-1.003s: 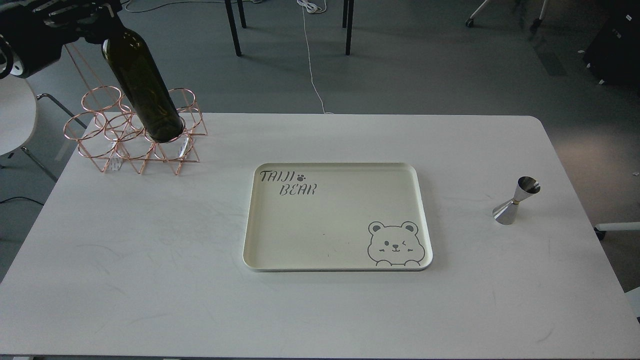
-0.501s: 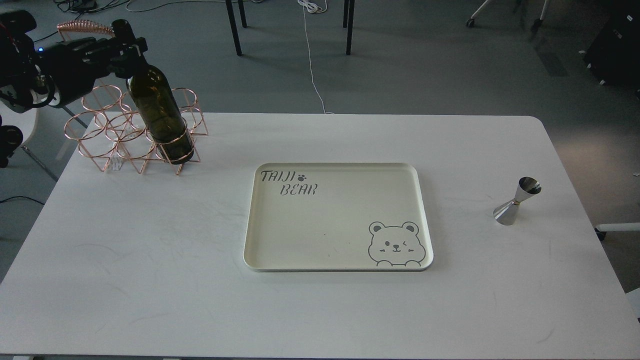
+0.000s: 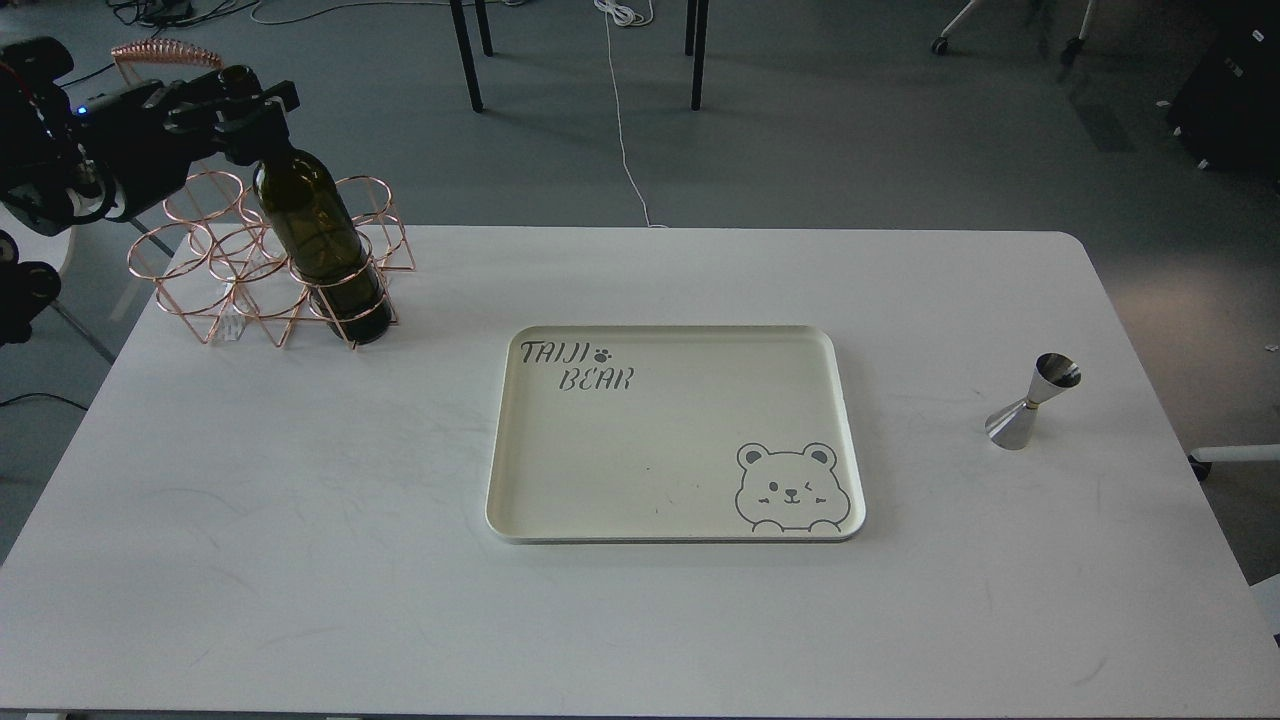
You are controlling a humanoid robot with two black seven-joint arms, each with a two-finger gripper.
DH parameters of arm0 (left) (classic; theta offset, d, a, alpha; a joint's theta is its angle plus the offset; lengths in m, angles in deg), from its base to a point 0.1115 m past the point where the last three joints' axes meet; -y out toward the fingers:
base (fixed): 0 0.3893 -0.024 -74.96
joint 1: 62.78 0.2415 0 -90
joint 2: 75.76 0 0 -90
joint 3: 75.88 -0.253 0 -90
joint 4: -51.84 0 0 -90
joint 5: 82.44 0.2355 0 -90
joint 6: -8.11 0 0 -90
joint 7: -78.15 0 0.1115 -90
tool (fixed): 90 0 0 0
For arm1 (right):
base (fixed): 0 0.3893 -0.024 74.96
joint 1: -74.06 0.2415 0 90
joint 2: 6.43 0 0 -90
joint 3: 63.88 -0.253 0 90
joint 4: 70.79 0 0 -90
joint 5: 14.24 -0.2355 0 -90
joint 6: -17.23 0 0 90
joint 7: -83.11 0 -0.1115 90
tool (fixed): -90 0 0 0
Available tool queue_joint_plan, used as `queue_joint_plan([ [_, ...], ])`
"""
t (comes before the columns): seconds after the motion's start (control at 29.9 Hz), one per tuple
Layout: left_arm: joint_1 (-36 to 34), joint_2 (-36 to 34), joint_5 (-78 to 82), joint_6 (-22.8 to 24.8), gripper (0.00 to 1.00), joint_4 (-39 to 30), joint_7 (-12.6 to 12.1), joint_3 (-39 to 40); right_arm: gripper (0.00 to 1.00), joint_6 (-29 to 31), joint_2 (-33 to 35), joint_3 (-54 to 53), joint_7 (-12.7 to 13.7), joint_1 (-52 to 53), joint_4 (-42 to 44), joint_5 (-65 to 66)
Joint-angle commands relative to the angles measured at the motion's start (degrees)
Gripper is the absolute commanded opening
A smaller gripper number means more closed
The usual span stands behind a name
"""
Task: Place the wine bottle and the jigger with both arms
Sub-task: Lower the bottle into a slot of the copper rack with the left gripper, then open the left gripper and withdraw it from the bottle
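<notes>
At the far left corner of the white table [image 3: 300,560], the tall dark olive-green glass wine bottle [image 3: 318,240] stood in the front-right ring of the copper wire rack [image 3: 215,280], its base down inside the ring and its body leaning slightly. Left gripper [image 3: 243,100] was opening around the bottle's neck (fingers dark, but still just around the glass). Right gripper was out of view. Small shiny steel hourglass jigger [image 3: 1033,400] stood alone near the right edge, well apart from the cream bear-printed tray [image 3: 500,470] at centre, which held nothing.

Judgement: bottle seemed nearly seated, jigger not yet handled. To finish well, the fingers ought to be opened gently the rest of the way and drawn straight back, clear of the neck. Any sideways tug on release might tip the bottle or drag the light rack.
</notes>
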Motion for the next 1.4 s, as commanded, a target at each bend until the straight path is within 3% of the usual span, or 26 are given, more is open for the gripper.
queue_joint_plan([
  [0.0,-0.49,-0.62,-9.66,-0.3,0.95,0.0,0.14,1.14,0.97,0.0,0.1,-0.01,0.0,0.0,0.0,0.0],
  [0.2,-0.58,-5.18,-41.2,-0.03,0.98,0.0,0.23,2.81,0.99,3.77,0.98,-1.06,0.0,0.0,0.09,-0.09],
  [0.37,-0.4,-6.33,-56.44,0.14,0.98,0.26,0.23,2.46,0.99,3.78,0.89,-3.26,0.0,0.0,0.35,-0.09],
  [0.53,0.13,-5.19,-74.43,0.49,0.98,5.35,0.14,2.63,0.99,3.52,0.98,-3.43,0.0,0.0,0.53,0.0],
  [0.77,2.84,-0.88,-97.3,11.99,0.98,16.78,0.14,2.81,0.99,4.13,0.72,-3.26,0.0,-1.84,0.35,-0.09],
  [0.9,4.87,0.43,-109.43,16.92,0.99,19.33,-0.38,2.81,0.99,4.31,0.37,-3.87,0.0,-2.02,0.61,-1.05],
  [1.0,7.24,3.5,-116.03,20.78,0.99,21.62,-0.56,2.9,0.99,4.4,0.1,-4.84,0.0,-2.81,0.7,-8.94],
  [1.1,9.0,6.23,-117.89,24.83,0.99,23.2,-0.47,3.07,0.99,4.4,-2.09,-4.93,1.54,-2.63,0.79,-13.18],
  [1.37,14.1,9.66,-118.42,26.3,0.99,23.29,-1.43,12.55,0.99,6.42,-7.97,-6.95,5.41,-4.73,0.96,-17.04],
])
